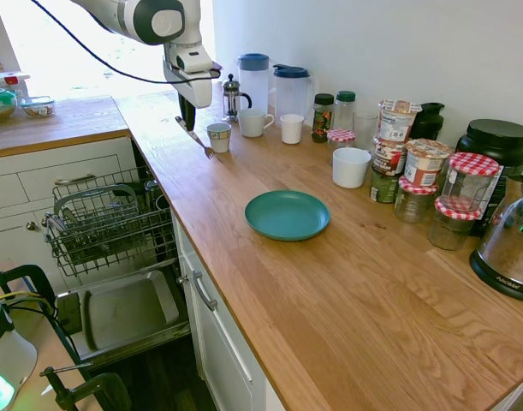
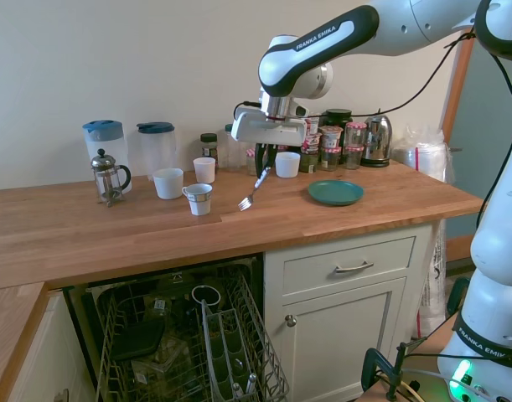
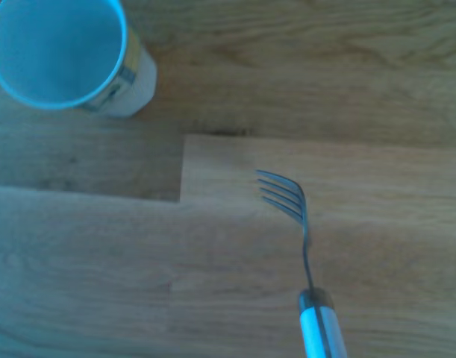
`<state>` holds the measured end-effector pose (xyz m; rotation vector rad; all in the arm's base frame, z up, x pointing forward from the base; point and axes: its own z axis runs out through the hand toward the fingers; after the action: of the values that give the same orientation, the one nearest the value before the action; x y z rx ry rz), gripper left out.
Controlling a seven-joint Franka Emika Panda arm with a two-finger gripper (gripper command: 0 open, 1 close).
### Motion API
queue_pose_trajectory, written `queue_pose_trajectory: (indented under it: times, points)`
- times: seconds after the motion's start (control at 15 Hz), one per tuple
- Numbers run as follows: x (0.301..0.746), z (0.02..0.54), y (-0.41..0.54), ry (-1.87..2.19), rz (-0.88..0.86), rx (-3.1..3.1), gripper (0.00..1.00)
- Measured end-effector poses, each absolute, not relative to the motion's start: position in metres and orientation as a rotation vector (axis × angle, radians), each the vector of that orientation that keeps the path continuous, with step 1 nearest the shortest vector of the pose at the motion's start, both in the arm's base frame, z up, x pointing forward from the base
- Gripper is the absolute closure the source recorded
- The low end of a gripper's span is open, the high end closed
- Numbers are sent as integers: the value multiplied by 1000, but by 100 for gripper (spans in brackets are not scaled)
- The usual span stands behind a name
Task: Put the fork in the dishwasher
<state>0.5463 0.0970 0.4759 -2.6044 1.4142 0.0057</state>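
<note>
Above the wooden counter (image 1: pixel 329 282), the gripper (image 2: pixel 262 164) grips the fork (image 2: pixel 253 192) by its pale handle, tines hanging down just beside a small cup (image 2: pixel 199 199). Judging by this, the pickup is done — carrying it over to the dishwasher (image 2: pixel 188 343) and releasing it remain. Only the second exterior view looks into the open rack; the wrist view shows the tines clearly.

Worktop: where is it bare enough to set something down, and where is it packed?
Bare wood runs along the front edge, in front of the plate and out to the near corner. The back wall is crowded: jars, mugs, jugs. The tool holds the fork beside a small cup.
</note>
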Motion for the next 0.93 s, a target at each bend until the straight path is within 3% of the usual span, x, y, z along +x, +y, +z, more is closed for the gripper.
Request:
queue_pose_trajectory:
  times: [0.6,0.93]
  points:
    - [445,463,180,1111,214,-2822,100]
    - [414,450,203,1024,266,-2869,100]
